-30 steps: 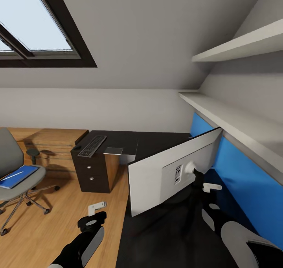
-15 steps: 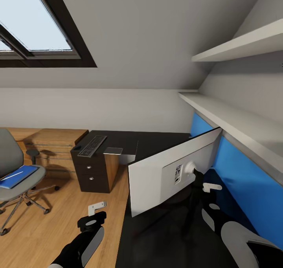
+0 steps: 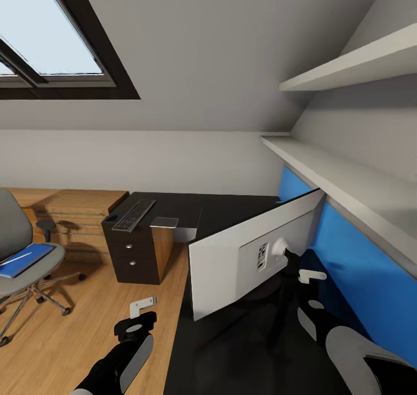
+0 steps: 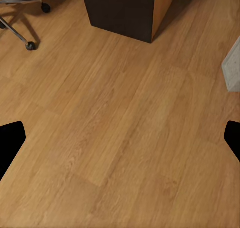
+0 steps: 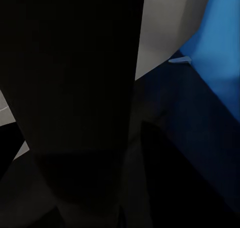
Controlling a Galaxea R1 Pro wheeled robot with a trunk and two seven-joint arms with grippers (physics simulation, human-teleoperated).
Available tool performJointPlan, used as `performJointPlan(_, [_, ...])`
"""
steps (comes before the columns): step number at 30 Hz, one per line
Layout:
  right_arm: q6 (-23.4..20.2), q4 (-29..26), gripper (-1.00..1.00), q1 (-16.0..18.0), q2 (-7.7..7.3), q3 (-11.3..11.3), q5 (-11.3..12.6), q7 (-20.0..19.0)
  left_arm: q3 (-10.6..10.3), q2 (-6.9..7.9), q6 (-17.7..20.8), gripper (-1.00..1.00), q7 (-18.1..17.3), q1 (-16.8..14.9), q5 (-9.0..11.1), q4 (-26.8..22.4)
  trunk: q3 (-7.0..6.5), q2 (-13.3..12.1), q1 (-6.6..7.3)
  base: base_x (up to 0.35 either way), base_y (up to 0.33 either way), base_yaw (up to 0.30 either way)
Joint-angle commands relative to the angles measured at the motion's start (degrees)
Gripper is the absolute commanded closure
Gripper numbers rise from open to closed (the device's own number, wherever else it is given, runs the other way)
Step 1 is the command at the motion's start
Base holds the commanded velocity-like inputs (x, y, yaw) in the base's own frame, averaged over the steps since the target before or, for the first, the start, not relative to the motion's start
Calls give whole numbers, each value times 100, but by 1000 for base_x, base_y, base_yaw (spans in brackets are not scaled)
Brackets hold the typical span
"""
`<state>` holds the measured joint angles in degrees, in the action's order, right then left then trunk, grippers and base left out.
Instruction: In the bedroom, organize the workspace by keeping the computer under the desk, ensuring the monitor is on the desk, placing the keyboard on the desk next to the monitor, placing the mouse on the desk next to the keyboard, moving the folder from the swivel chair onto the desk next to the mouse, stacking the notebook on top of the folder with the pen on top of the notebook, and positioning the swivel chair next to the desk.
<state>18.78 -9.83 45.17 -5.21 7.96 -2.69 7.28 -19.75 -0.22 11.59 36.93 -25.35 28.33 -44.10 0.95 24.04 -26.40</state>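
Monitor: on desk, our right gripper clamps its stand.
Left gripper: wide, over floor.
Folder: on chair, 9 o'clock.
Keyboard: 11 o'clock.

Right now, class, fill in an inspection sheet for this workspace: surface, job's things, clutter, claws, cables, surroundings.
Surface: desk, glossy black.
Job's things: monitor on desk, grey back facing camera; keyboard on desk's far end; folder on swivel chair seat.
Clutter: small grey flat item beside keyboard.
Claws: left claw open, over floor; right claw behind monitor stand, state unclear.
Cables: nothing seen.
Surroundings: wood floor, skylight, shelves, blue wall panel.
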Motion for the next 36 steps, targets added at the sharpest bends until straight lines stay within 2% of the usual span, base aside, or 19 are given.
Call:
performJointPlan(1, [38,16,100,1,-5,-208,-100,194,-20,4,27,-100,42,-5,24,-10,12,8,-4,0,-2,0])
performJointPlan(26, [38,20,100,1,-11,-208,-105,178,-20,4,22,-100,34,-5,24,-11,12,8,-4,0,0,0])
performJointPlan(36, [38,16,100,1,-153,-208,-107,152,-20,4,24,-100,33,-5,23,-10,12,8,-4,0,0,0])
